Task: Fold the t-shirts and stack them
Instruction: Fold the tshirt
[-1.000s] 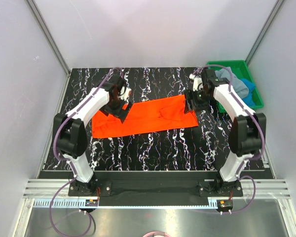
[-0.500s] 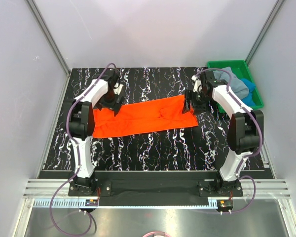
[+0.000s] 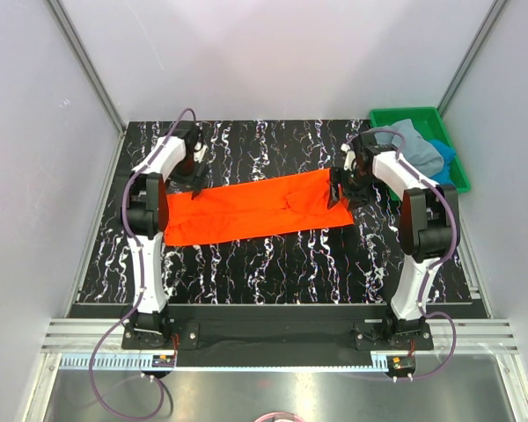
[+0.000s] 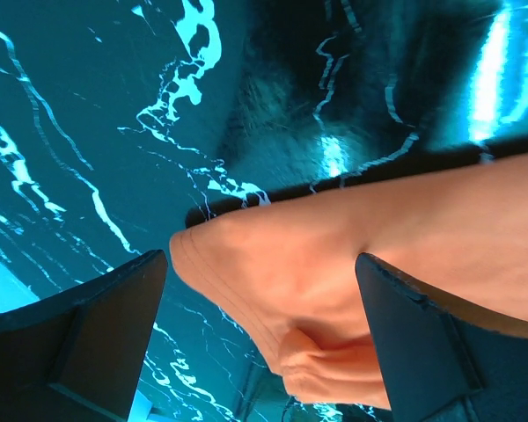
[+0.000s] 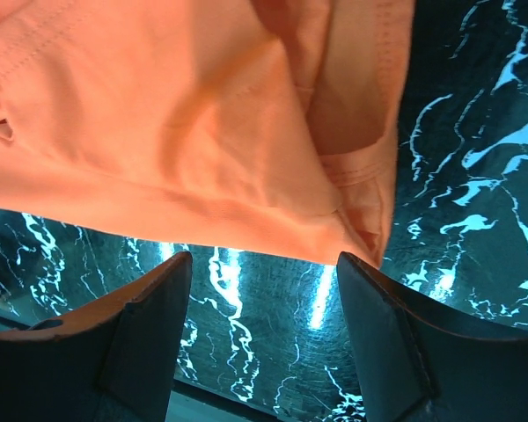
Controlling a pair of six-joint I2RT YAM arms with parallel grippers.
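Lying across the middle of the black marbled desk (image 3: 273, 255), the orange t-shirt (image 3: 255, 207) forms a long, narrow band, its left end nearer the arms than its right. The left gripper (image 3: 196, 182) sits at the far left corner of the band. In the left wrist view its fingers (image 4: 88, 325) stand wide apart with a rounded, hemmed corner of the cloth (image 4: 405, 237) between them, and neither finger presses on it. The right gripper (image 3: 337, 195) is at the far right end of the shirt. Its wrist view shows the two fingers (image 5: 141, 325) spread wide over bare desk, with the shirt's layered hem corner (image 5: 185, 114) just beyond their tips and not pinched. At the far right corner of the desk a green tray (image 3: 422, 114) holds the grey-blue t-shirt (image 3: 418, 145), bunched up, with the bright blue t-shirt (image 3: 444, 156) partly showing beside it. Both lie well apart from the orange one.
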